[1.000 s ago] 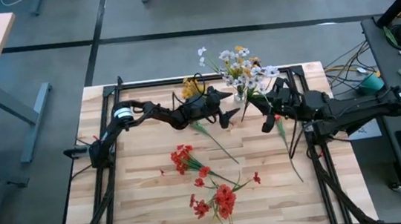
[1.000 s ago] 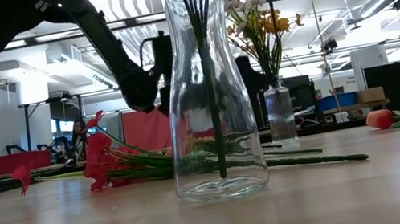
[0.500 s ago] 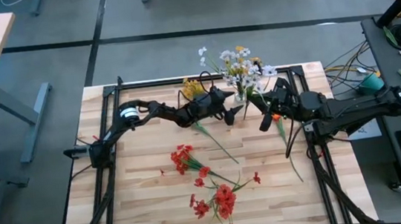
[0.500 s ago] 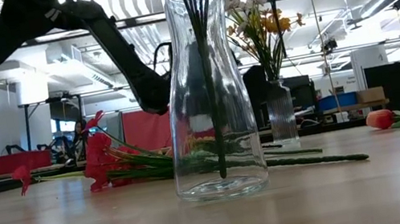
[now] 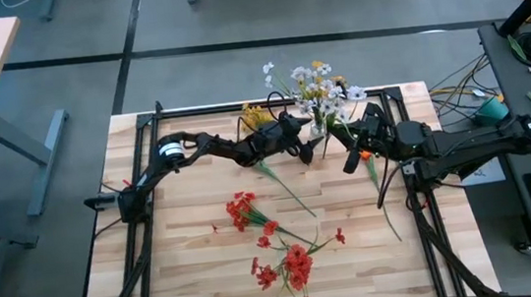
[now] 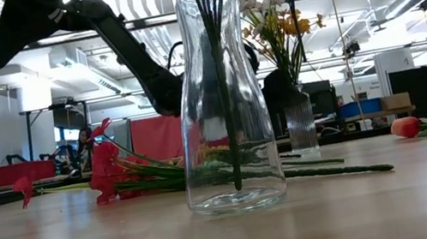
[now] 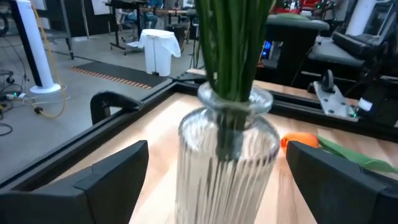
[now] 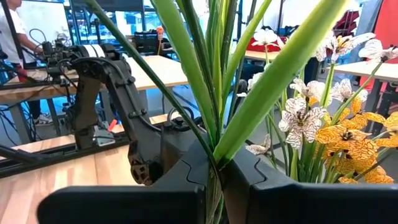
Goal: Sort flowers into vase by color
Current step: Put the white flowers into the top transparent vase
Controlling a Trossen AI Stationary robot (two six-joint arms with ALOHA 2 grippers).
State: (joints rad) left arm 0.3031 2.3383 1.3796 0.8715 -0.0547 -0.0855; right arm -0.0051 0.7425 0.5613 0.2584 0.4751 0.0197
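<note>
A ribbed glass vase (image 7: pixel 227 158) holding white and yellow flowers (image 5: pixel 319 88) stands at the far middle of the table. My left gripper (image 7: pixel 217 180) is open and level, one finger on each side of the vase, clear of the glass. My right gripper (image 8: pixel 214 177), raised to the vase's right (image 5: pixel 350 159), is shut on a green stalk with long leaves; its white blossoms show above the gripper. Red flowers (image 5: pixel 242 210) lie on the table. More red blossoms (image 5: pixel 293 264) top the clear vase (image 6: pixel 220 92) near the front. An orange flower (image 6: pixel 406 127) lies under the right gripper. My right gripper pinches the green stalk (image 8: pixel 214 158) between its two shut fingers, where several long leaves spread from it. The fingers are level and come from the table's right. The stalk and leaves rise past the fingertips, clear of the table.
The table's black frame rails (image 5: pixel 146 230) run along its left and right sides. Green stems (image 6: pixel 335 170) of the red flowers lie across the middle. Bare wood (image 5: pixel 191 285) lies at the near left.
My left gripper has moved toward the table's right, up to the ribbed vase, staying open; its fingers now flank the glass. My right gripper has kept still with the stalk.
</note>
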